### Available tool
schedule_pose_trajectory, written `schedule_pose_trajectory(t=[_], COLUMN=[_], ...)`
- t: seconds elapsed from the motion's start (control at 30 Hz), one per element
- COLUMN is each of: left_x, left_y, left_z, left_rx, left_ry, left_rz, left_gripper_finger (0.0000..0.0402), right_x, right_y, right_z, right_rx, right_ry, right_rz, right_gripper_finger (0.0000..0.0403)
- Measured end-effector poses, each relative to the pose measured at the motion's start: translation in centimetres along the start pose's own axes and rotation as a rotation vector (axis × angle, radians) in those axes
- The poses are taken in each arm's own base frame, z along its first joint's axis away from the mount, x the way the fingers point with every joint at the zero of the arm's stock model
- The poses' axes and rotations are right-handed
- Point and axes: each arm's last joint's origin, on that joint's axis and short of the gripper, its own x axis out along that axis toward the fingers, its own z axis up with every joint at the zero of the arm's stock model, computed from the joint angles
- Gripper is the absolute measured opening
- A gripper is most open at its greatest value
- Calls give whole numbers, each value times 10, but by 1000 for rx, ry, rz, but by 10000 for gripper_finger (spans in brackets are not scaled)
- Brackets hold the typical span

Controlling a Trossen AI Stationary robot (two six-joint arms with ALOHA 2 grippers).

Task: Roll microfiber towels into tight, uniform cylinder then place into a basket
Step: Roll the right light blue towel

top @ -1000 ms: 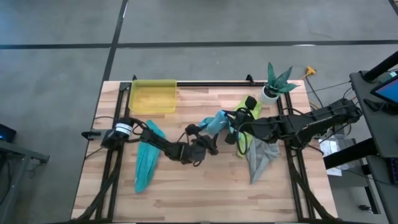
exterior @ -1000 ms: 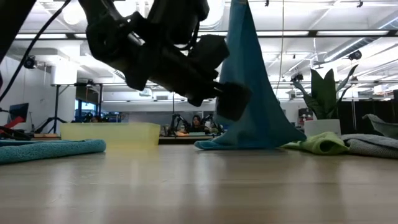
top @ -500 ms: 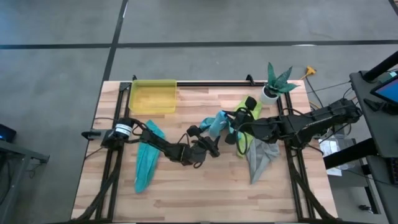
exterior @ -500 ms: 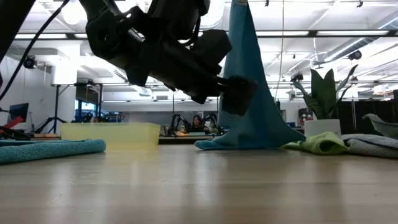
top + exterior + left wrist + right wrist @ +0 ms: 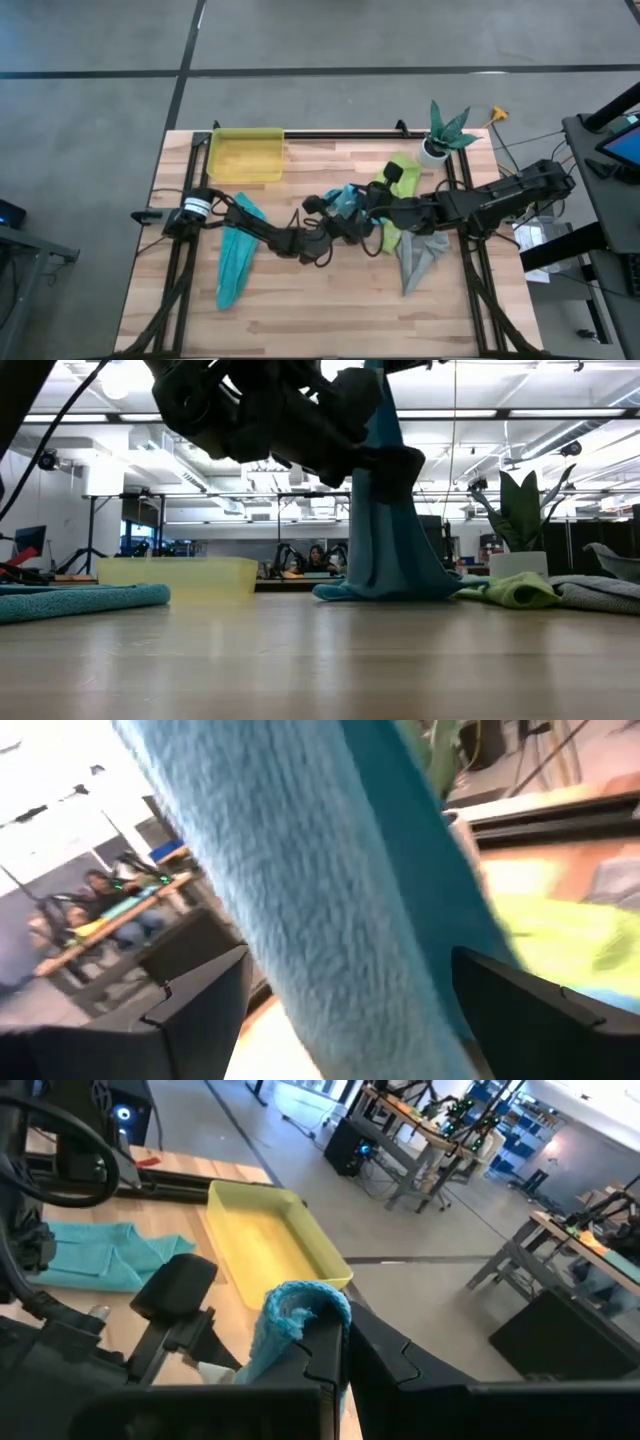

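Two tools meet at the light blue towel (image 5: 347, 198), which hangs lifted off the surface (image 5: 300, 300) well apart from the basket (image 5: 245, 156). Right tool (image 5: 335, 1342) is clenched on its top edge; left tool (image 5: 345, 225) stands spread wide around the hanging cloth. Teal towel (image 5: 237, 255) lies nearer the basket; lime green towel (image 5: 390, 180) and grey towel (image 5: 420, 255) lie farther from it.

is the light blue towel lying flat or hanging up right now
Hanging. The right hand, shut on the light blue towel, holds it up, draped to the table.
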Motion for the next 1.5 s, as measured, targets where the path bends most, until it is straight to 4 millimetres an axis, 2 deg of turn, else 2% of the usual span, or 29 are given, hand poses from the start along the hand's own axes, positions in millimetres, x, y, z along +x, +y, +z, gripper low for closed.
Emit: schedule_pose_trajectory(t=[0.23, 0.4, 0.8, 1.03, 1.27, 1.5], left_x=[-5, -6, -12, -23, -28, -28], left_y=[3, 3, 2, -1, 2, 1], left_z=[-12, -17, -24, -31, -47, -47], left_rx=[124, 159, 276, 299, 281, 278], left_ry=[60, 73, 126, 120, 126, 124], left_rz=[105, 107, 170, 147, 141, 136], left_gripper_finger=[322, 322, 322, 322, 322, 294], right_x=[-14, -22, -23, -28, -31, -31], right_y=[-15, -21, -23, -30, -34, -33], right_z=[8, 11, 5, 7, 7, 6], right_rx=[39, 56, 27, 42, 53, 47], right_ry=[-40, -58, -6, -17, -22, -16], right_rz=[-8, 0, -36, -64, -62, -62], right_gripper_finger=[9, 9, 9, 9, 9, 8])
